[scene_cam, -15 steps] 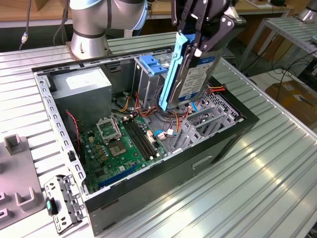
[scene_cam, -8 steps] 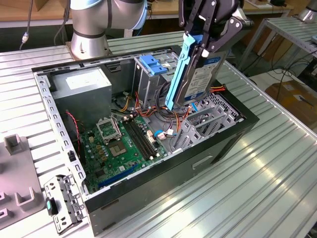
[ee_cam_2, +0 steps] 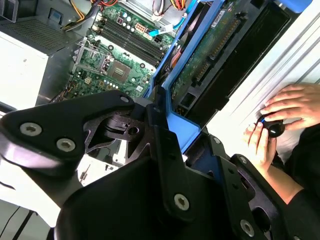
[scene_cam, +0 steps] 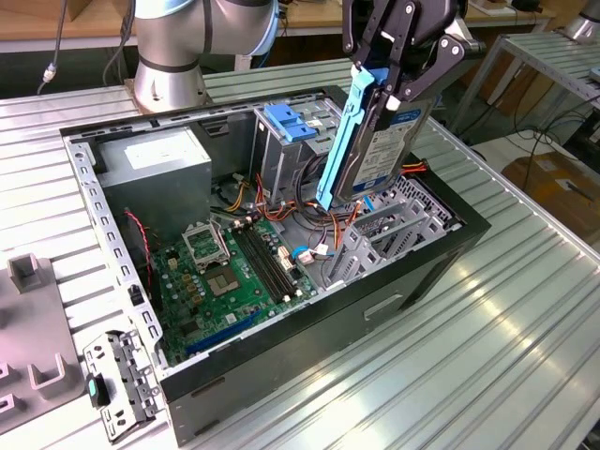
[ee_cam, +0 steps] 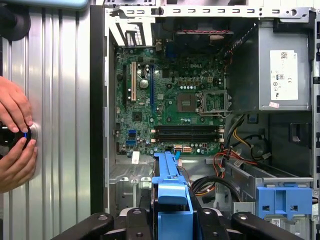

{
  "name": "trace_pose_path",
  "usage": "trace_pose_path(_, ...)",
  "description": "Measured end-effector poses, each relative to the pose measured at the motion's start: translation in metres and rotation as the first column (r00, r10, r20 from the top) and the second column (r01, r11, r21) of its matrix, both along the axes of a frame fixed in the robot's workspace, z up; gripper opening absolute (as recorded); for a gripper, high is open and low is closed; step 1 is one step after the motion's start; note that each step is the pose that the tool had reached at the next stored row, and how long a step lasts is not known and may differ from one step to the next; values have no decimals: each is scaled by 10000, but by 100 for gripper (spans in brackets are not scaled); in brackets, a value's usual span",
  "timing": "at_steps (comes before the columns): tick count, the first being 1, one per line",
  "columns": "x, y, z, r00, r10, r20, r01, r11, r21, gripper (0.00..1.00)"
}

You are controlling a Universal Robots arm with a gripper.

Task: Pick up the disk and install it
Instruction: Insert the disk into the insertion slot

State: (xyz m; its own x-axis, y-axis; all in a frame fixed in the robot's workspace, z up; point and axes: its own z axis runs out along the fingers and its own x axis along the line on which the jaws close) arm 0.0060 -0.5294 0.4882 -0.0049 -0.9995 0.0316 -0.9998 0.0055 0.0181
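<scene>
1. **Grasp.** The disk, fitted in a blue carrier, is clamped at its upper end by the gripper. In the exterior view it is seen right of centre in the upper part of the frame. It hangs on edge, tilted, above the open computer case and touches nothing inside.
2. **Slip.** Only one end of the disk is gripped. A loosened hold is judged likely to let it swing or drop onto the motherboard, where sockets or the drive itself could be damaged.
3. **Snag.** Orange and red cables are bundled directly below the carrier's lower tip. They could be caught or pinched if the disk were lowered without clearance.
4. **Collision.** The grey drive cage stands just beside the carrier, toward the exterior view's left. With the tilt uncorrected, the carrier edge could strike the cage or jam askew.
5. **Bystander.** In the first wrist view a person's hands are seen resting on the worktop beside the case wall, around a small dark object. An unexpected swing of the arm is judged a hazard to them.
</scene>
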Motion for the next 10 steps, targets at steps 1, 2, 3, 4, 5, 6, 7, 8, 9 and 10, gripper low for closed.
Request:
trace_pose_path(1, 0, 0, 0, 10000, 0, 0, 0, 10000, 0, 37)
trace_pose_path(2, 0, 0, 0, 10000, 0, 0, 0, 10000, 0, 37)
trace_pose_path(3, 0, 0, 0, 10000, 0, 0, 0, 10000, 0, 37)
trace_pose_path(4, 0, 0, 0, 10000, 0, 0, 0, 10000, 0, 37)
trace_pose_path(5, 0, 0, 0, 10000, 0, -1, 0, 10000, 0, 37)
trace_pose_path(6, 0, 0, 0, 10000, 1, 0, -1, 10000, 0, 37)
trace_pose_path(7, 0, 0, 0, 10000, 1, 0, -1, 10000, 0, 37)
trace_pose_path(8, 0, -2, -1, 10000, 0, 0, 0, 10000, 1, 37)
trace_pose_path(9, -1, -8, -3, 10000, 0, 0, 0, 10000, 1, 37)
trace_pose_path(10, 0, -18, -5, 10000, 1, 0, -1, 10000, -1, 37)
